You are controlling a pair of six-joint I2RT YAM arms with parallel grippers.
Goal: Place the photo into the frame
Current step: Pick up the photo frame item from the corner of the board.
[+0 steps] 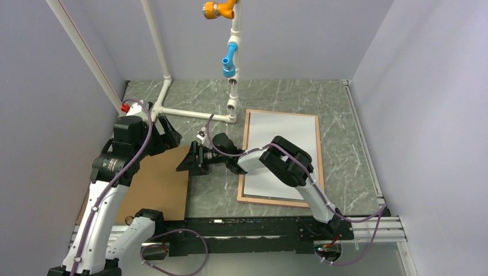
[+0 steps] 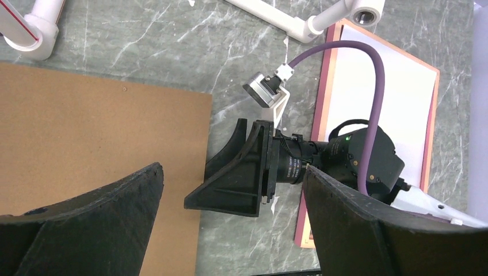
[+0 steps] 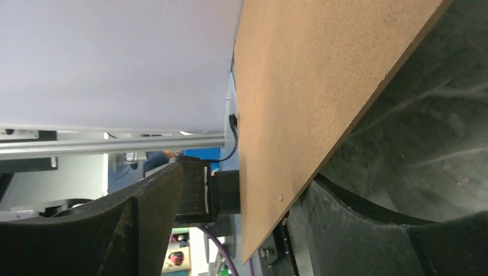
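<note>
The frame (image 1: 270,202) lies flat at the right, tan wood side up. The photo (image 1: 285,129) rests inside it and shows only a plain white side. The same frame (image 2: 322,103) and photo (image 2: 397,86) appear in the left wrist view. A brown backing board (image 1: 155,187) lies at the left. My right gripper (image 1: 187,160) reaches left to the board's right edge. That edge of the board (image 3: 311,75) stands between the parted fingers of my right gripper (image 3: 247,172), one finger still clear of it. My left gripper (image 1: 167,133) hovers wide open, empty, over the board (image 2: 86,126).
A white pipe stand (image 1: 233,86) with blue and orange fittings rises at the back, its base pipes (image 2: 288,23) lying on the marble table. Walls close in on both sides. A metal rail (image 1: 368,230) runs along the near edge.
</note>
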